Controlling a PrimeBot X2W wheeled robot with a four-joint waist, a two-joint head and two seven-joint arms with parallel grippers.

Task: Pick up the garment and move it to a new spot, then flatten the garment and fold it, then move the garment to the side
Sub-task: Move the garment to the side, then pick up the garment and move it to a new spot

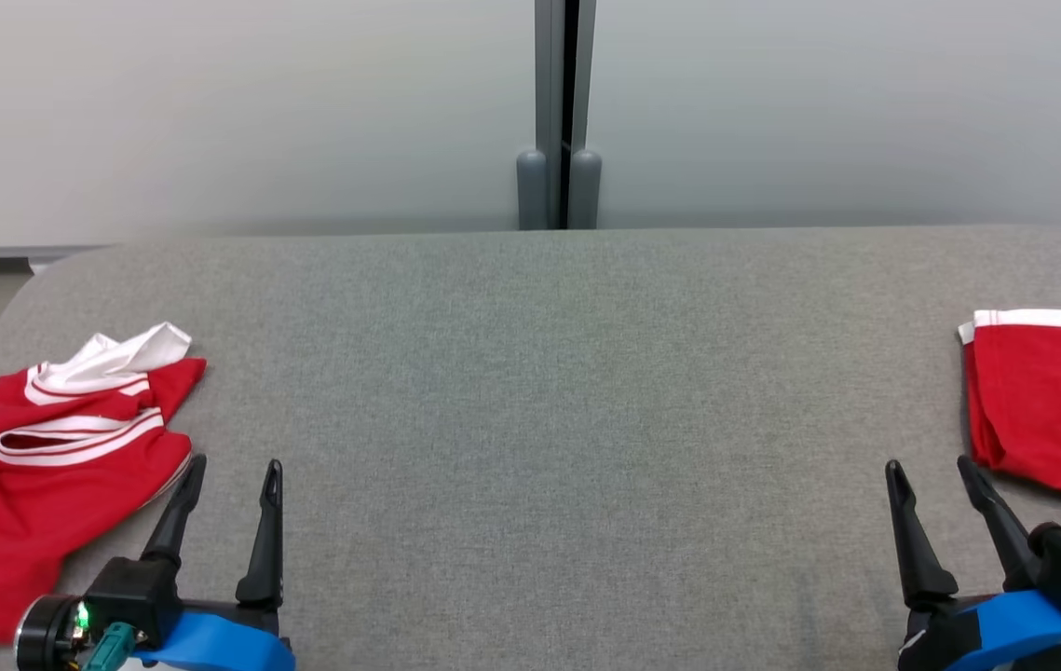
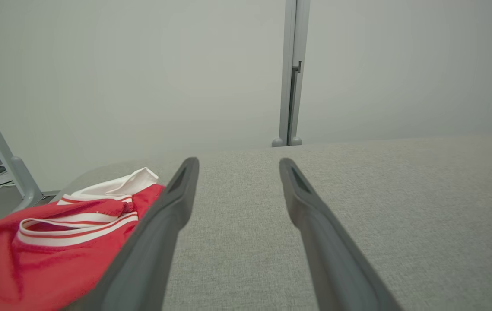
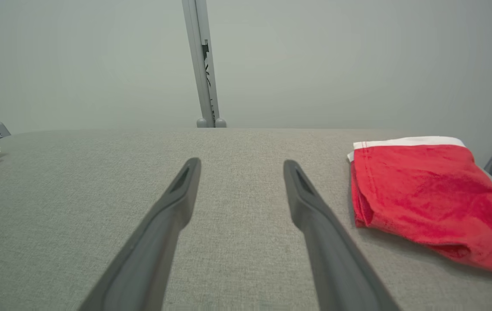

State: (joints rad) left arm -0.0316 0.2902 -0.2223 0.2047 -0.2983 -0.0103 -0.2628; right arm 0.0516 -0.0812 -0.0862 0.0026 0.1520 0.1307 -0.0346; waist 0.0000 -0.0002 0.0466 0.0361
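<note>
The garment (image 1: 46,485), a red jersey with white striped trim and lettering, lies crumpled at the left edge of the bench (image 1: 539,391), toward its near left corner. A white flap sticks out on its far side.

My left gripper (image 1: 236,466) hangs well above the bench just beside the jersey, with its fingers spread wide and nothing between them. The outer finger looks right at the jersey's hem, but it does not touch the cloth.

My right gripper (image 1: 931,466) is toward the near right corner, also spread wide and holding nothing.

Just beyond it, at the right edge of the bench, lies a folded red piece (image 1: 1052,410) with a white band along its far side, apart from my fingers.

The grey cloth middle of the bench stretches between the two. Behind the far edge stands a pale wall (image 1: 213,112) with a grey post (image 1: 560,112) at its centre.
</note>
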